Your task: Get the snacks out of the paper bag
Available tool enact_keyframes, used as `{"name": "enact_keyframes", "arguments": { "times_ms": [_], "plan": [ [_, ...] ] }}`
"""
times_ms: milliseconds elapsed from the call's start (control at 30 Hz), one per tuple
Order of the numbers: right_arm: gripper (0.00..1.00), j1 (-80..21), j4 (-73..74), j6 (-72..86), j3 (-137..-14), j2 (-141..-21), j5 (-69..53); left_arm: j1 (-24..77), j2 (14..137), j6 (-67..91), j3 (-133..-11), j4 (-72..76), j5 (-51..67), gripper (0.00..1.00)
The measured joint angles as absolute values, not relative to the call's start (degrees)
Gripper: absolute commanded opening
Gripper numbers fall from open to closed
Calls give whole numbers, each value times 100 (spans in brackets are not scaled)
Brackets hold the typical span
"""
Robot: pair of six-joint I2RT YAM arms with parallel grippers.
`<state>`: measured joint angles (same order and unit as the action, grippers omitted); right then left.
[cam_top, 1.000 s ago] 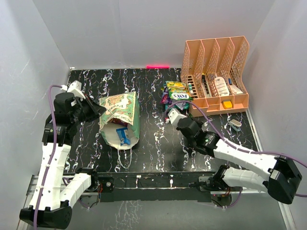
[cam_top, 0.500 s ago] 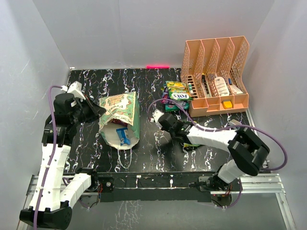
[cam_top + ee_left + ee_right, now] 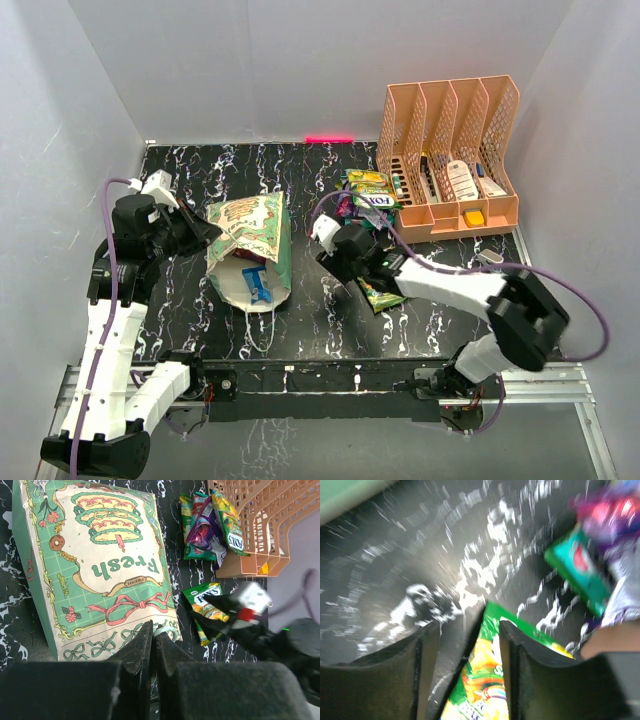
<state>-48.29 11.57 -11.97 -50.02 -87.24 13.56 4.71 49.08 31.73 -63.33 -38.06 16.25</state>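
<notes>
The black marbled table [image 3: 300, 190] carried everything. At its far right corner stood the peach organizer [image 3: 450, 110], upright, with small items in its compartments. Left of the middle lay the paper bag [image 3: 250, 235] [image 3: 110, 565] on its side, the patterned front panel facing up and the open mouth turned to the near edge.

The left gripper [image 3: 205, 228] [image 3: 154, 627] was at the bag's left upper edge. In the left wrist view its two fingers were pressed nearly together, with the bag's pale cord handle pinched between them.

The right gripper [image 3: 338, 265] [image 3: 470, 630] was low over the table between the bag and the organizer. Its fingers stood apart and grasped nothing.

A pile of snacks [image 3: 365, 195] [image 3: 205, 525] [image 3: 600, 555] lay on the table, out of the bag and just beside the organizer's left front corner. One green packet [image 3: 380, 293] [image 3: 202, 597] [image 3: 480, 690] lay alone on the table nearer to the arms, under the spread right fingers. A blue item [image 3: 257, 283] was inside the bag's mouth; whether it was a packet, I could not tell.
</notes>
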Motion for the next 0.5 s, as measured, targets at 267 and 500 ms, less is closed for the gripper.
{"name": "enact_keyframes", "arguments": {
  "times_ms": [267, 500],
  "plan": [
    [61, -5057, -626, -1747, -3857, -6501, -1072, 471, 4901, 3162, -6313, -3767, 1712, 0],
    [60, -6661, -1693, -2394, -3594, -7251, -1656, 471, 4890, 3168, -6272, -3739, 1787, 0]
  ]
}}
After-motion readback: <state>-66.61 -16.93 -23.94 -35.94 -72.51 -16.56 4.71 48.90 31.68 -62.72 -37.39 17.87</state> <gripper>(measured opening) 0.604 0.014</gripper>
